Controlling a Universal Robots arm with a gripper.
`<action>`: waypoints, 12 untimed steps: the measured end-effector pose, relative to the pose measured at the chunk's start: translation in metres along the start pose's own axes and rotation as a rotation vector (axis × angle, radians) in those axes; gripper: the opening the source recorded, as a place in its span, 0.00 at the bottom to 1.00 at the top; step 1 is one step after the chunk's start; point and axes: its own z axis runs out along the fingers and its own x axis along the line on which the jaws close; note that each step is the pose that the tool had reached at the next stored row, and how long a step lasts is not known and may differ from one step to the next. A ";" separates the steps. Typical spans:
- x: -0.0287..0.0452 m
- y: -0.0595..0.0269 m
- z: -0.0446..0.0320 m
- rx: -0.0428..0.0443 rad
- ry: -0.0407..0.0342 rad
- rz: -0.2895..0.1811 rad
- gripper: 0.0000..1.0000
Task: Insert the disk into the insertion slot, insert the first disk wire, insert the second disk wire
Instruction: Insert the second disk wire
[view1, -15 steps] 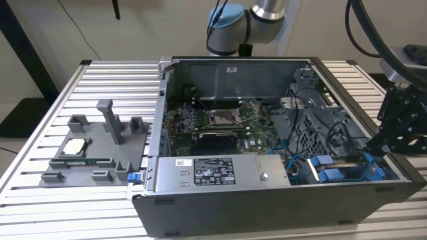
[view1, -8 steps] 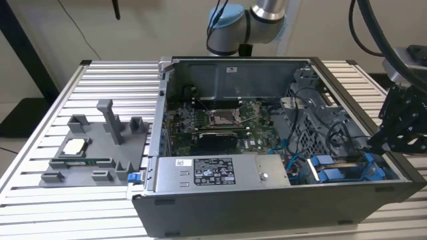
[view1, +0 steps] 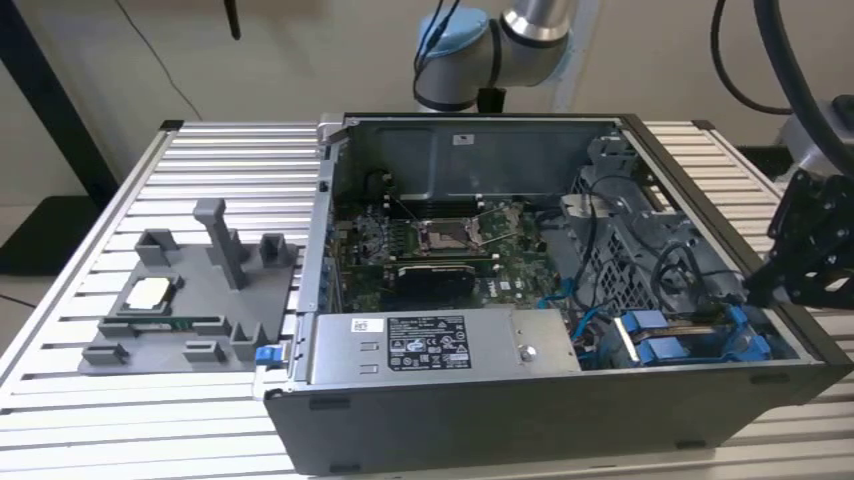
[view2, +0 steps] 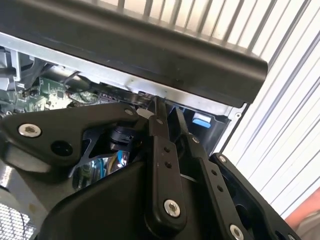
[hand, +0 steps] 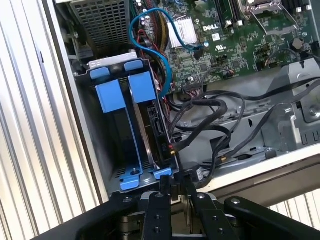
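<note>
End effector (hand: 173, 183) slightly open beside insertion slot (hand: 98, 150).

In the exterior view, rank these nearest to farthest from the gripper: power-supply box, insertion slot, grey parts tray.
1. The insertion slot, beside the gripper, exterior view's right.
2. The power-supply box, middle, inside the case.
3. The grey parts tray, outside the case, exterior view's left.
</note>
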 end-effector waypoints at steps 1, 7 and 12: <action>0.0009 -0.0005 0.0004 -0.0007 -0.0026 0.000 0.24; 0.0045 -0.0019 0.0007 -0.0058 -0.0208 0.001 0.24; 0.0050 -0.0020 0.0006 -0.0073 -0.0259 0.001 0.22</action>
